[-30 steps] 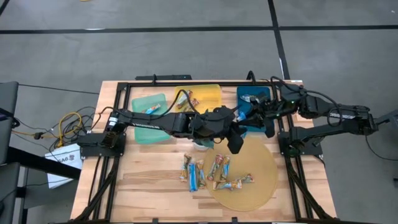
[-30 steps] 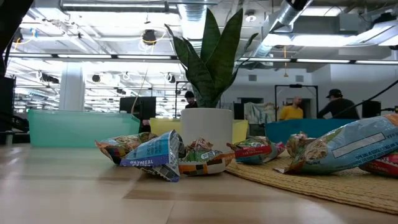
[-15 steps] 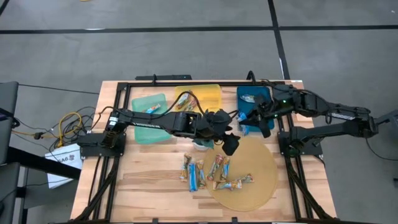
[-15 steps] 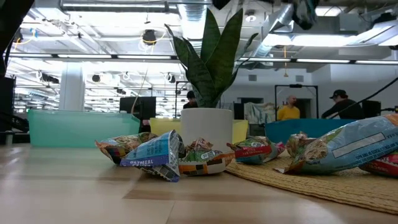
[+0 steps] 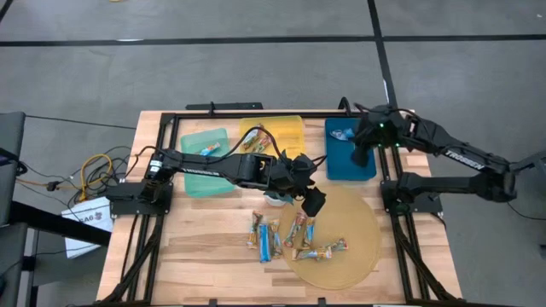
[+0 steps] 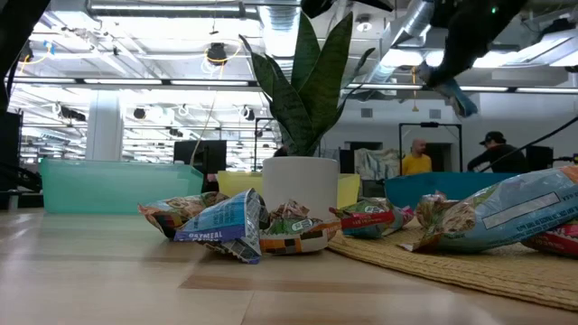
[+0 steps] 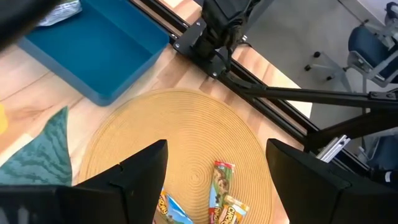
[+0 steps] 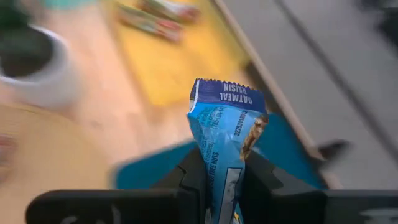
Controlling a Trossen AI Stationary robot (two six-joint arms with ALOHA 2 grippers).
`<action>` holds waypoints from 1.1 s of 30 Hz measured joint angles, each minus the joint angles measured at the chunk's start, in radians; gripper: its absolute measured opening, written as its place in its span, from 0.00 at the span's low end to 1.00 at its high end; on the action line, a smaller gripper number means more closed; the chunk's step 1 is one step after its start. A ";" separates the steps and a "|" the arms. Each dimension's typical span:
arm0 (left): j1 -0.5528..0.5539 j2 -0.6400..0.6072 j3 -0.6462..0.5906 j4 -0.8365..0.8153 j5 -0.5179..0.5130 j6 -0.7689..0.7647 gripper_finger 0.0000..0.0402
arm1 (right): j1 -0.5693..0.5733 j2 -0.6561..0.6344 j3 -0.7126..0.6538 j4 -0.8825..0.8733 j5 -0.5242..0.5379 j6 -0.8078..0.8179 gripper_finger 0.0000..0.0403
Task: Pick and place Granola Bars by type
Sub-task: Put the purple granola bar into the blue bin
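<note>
Swinging back from the middle of the wooden bench, the right hand now hangs over the deep blue plastic bin, fingers clamped on a crinkly blue foil-wrapped granola bar; I judge a drop into that bin comes next. The left hand has spread its fingers wide and drawn in over the round woven straw mat, where the remaining shiny wrapped bars lie scattered beside the white plant pot.
</note>
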 joint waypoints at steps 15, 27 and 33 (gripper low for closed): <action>0.000 0.000 0.000 -0.007 0.009 0.002 0.66 | -0.033 0.130 0.000 -0.005 0.236 -0.162 0.14; -0.002 0.000 0.000 -0.044 0.009 0.002 0.66 | -0.033 0.285 0.000 -0.020 0.236 -0.282 0.14; -0.008 0.000 0.000 -0.047 0.009 0.002 0.66 | -0.062 0.403 0.000 -0.021 0.235 -0.304 0.14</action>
